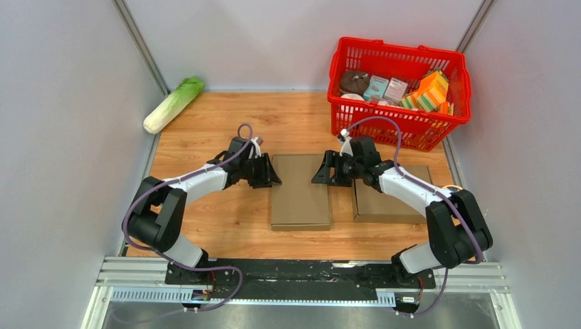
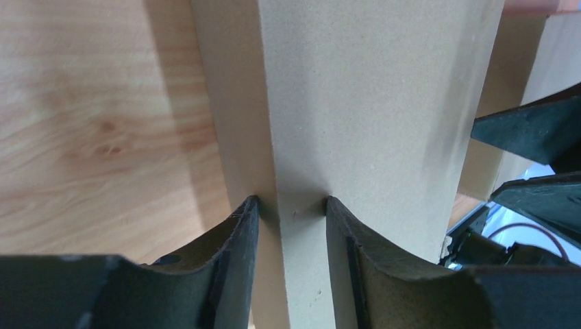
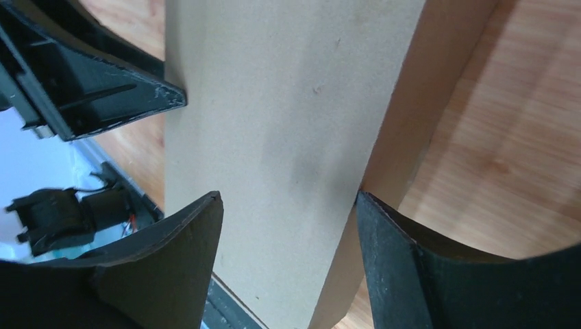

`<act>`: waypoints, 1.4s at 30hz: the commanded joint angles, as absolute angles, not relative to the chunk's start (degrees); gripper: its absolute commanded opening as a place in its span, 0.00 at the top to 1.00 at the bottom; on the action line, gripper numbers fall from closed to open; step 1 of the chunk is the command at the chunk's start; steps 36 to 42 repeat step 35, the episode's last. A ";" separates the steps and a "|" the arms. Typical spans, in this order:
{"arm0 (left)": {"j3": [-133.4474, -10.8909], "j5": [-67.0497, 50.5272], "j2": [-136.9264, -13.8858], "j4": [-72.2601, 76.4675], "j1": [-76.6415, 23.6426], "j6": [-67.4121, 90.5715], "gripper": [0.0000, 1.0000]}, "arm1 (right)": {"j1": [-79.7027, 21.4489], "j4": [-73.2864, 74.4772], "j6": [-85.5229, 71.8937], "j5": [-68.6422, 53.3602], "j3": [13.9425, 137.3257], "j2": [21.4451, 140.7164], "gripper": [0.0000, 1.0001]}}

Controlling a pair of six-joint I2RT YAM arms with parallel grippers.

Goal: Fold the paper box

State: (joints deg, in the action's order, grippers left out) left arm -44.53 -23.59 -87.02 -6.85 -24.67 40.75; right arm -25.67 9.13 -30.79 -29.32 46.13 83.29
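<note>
- Top view: box lies mid-frame, with left gripper and right gripper at its upper corners. Folding looks all but finished. Basket and second card crowd the right; the left is open.
- Left wrist: jaws half-spread, hugging a box edge; whether they grip it is unclear.
- Right wrist: jaws wide, loosely astride the panel. The next move probably calls for pressing the lid shut.

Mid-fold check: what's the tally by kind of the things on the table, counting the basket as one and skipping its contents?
Paper boxes: 2
Red basket: 1
Cabbage: 1
Total: 4
</note>
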 commanded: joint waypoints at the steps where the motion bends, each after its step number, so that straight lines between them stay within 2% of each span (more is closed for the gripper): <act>1: -50.44 -26.45 -91.31 -0.26 -29.09 43.94 0.56 | -26.89 12.81 -29.89 -23.84 50.53 83.24 0.30; 8: -52.21 -26.89 -92.99 1.58 -31.38 45.44 0.59 | -26.81 19.95 -27.33 -16.71 47.99 77.44 0.29; 13: -51.51 -26.02 -92.73 1.58 -32.17 46.41 0.59 | -26.10 21.61 -23.92 -14.94 49.65 76.81 0.21; 19: -51.51 -18.82 -85.02 -9.39 -30.15 42.37 0.46 | -26.10 30.31 -20.39 -11.17 56.58 71.48 0.12; 23: -48.08 -16.96 -74.38 -18.06 -23.04 38.17 0.41 | -26.19 40.04 -18.38 -5.99 60.10 62.34 0.08; 24: -48.16 -16.88 -71.57 -20.89 -19.20 36.49 0.41 | -26.19 41.56 -17.59 -3.28 60.47 59.88 0.01; 28: -56.30 -10.29 -51.91 -35.13 -16.52 26.91 0.40 | -26.28 43.51 -12.48 5.78 60.47 38.05 0.00; 30: -60.80 -10.63 -48.09 -40.85 -16.52 23.04 0.40 | -26.28 42.19 -12.39 9.56 62.04 31.58 0.00; 32: -68.18 -12.03 -45.53 -44.97 -16.44 20.76 0.40 | -26.28 40.36 -11.34 7.92 63.97 24.37 0.00; 35: -77.76 -14.41 -43.95 -47.28 -16.52 18.82 0.40 | -26.28 42.08 -11.26 10.28 73.01 21.62 0.00; 42: -77.76 -14.41 -43.95 -47.28 -16.52 18.82 0.40 | -26.28 42.08 -11.26 10.28 73.01 21.62 0.00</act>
